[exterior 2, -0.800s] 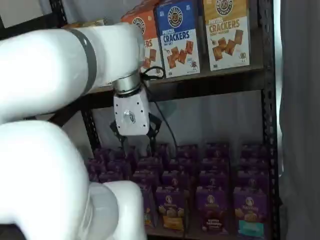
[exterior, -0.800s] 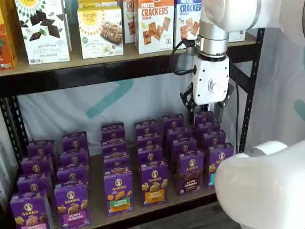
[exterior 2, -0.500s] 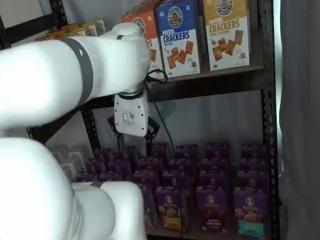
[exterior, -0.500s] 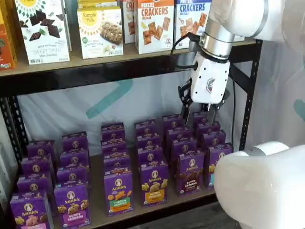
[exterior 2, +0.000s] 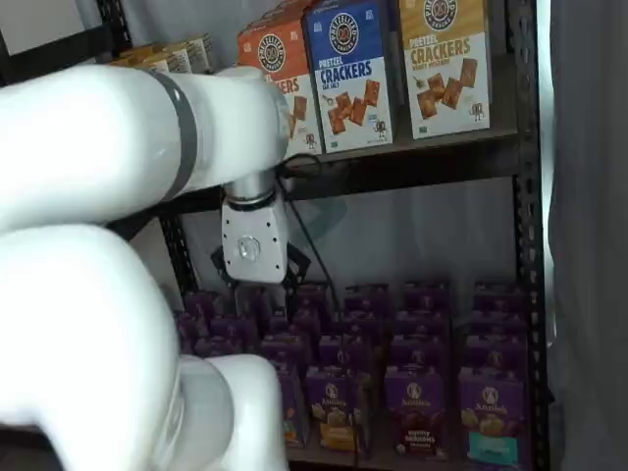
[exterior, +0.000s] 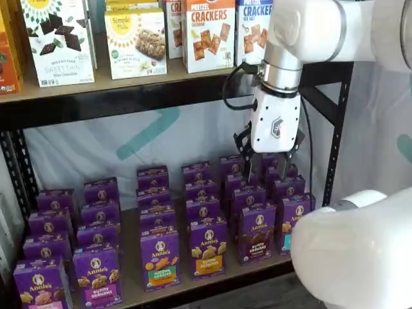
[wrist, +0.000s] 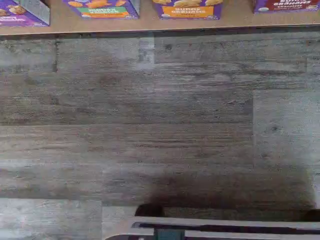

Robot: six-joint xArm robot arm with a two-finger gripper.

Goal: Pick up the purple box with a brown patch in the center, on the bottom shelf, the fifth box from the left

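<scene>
Two black fingers of the gripper (exterior: pixel 266 166) hang spread, with a gap seemingly between them, holding nothing over the floor in front of the shelf. The purple box (exterior: pixel 256 232) stands untouched at the near edge of the bottom shelf (exterior: pixel 212 278).

Six rows purple cartons (exterior: pixel 159 257); three cracker boxes (exterior 2: pixel 350 74); one claw (exterior: pixel 265 168).

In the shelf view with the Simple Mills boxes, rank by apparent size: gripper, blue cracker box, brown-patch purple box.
1. gripper, though it sits nearer the camera.
2. blue cracker box, partly hidden by the arm.
3. purple box, smallest.
</scene>
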